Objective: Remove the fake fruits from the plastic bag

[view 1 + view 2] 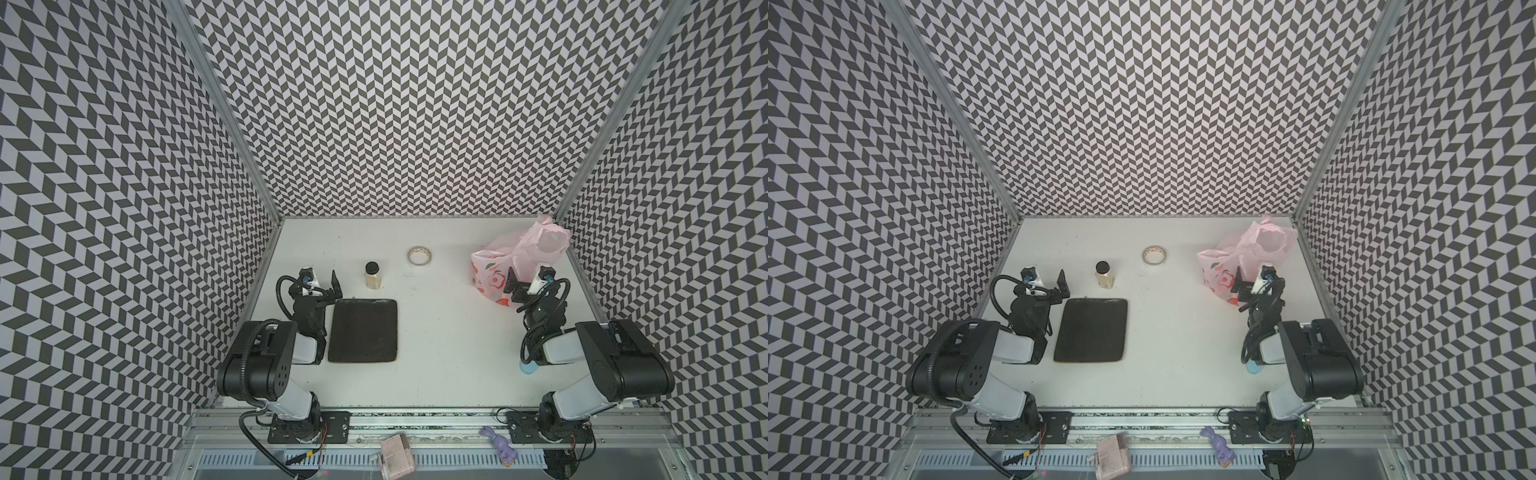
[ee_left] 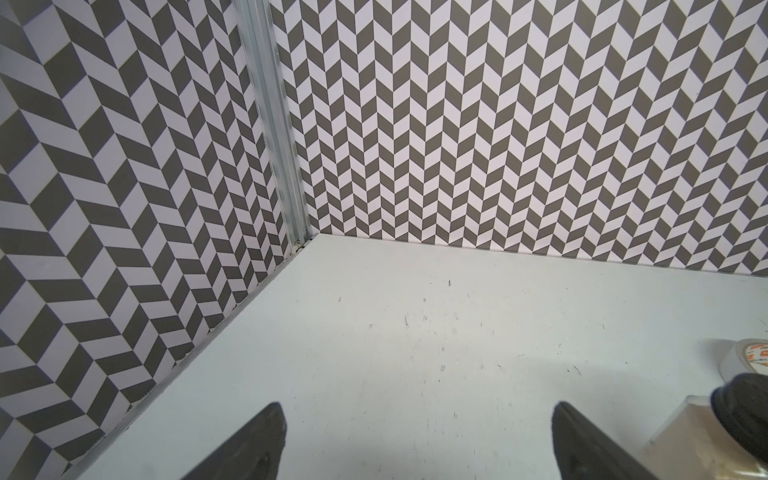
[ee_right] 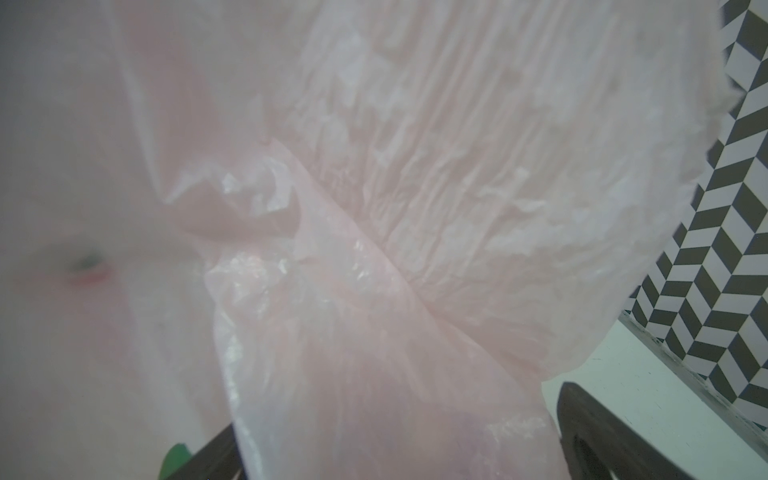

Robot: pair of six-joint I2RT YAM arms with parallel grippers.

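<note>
Pink plastic bag (image 3: pixel 415 208) between jaws of right tool (image 3: pixel 399 436)

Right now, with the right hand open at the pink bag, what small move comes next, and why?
Probably close the right hand on the bag. Its fingers stand open with the pink film lying between them, so a grip there could lift or spread the bag.

You had one plastic bag (image 1: pixel 519 257), one black tray (image 1: pixel 363 330), one jar (image 1: pixel 372 276) with a black lid, one roll of tape (image 1: pixel 419 255), one pink box (image 1: pixel 397 455), one purple toy (image 1: pixel 500 446) and two grippers, the left gripper (image 1: pixel 331 289) and the right gripper (image 1: pixel 514 286). You could not count any fake fruits.
</note>
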